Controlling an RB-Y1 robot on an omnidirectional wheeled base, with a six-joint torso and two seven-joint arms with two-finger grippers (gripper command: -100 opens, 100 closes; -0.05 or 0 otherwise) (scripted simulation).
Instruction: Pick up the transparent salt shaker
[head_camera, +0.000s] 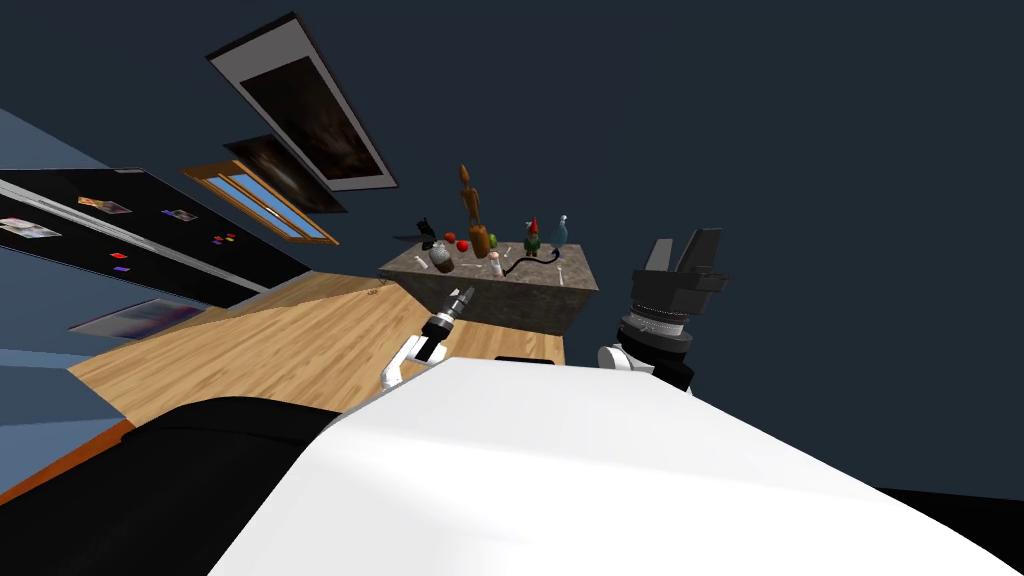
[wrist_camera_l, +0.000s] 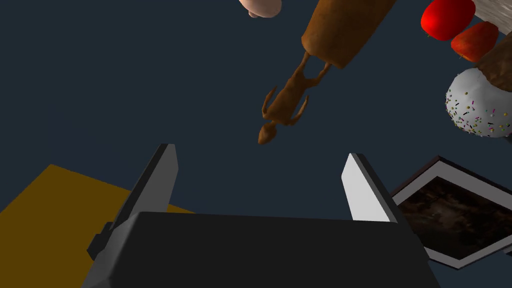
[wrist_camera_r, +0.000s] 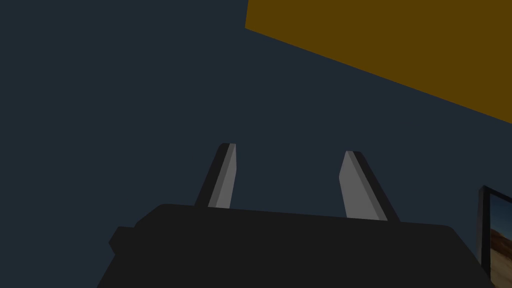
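The left gripper (head_camera: 462, 297) is held with its fingers spread wide and nothing between them, short of the stone table (head_camera: 545, 300). The salt shaker (head_camera: 494, 264), small and pale, is seen on the table just ahead of that gripper, near a wooden figure (wrist_camera_l: 285, 100). The right gripper (wrist_camera_r: 289, 149) is held high, its fingers parted and empty.

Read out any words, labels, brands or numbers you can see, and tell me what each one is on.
No text can be read in any view.
On the black wall board: small coloured cards, too small to read.
On the framed dark pictures: images only, no caption.
On the small pale shaker and the other things on the grey stone table: no label can be made out.
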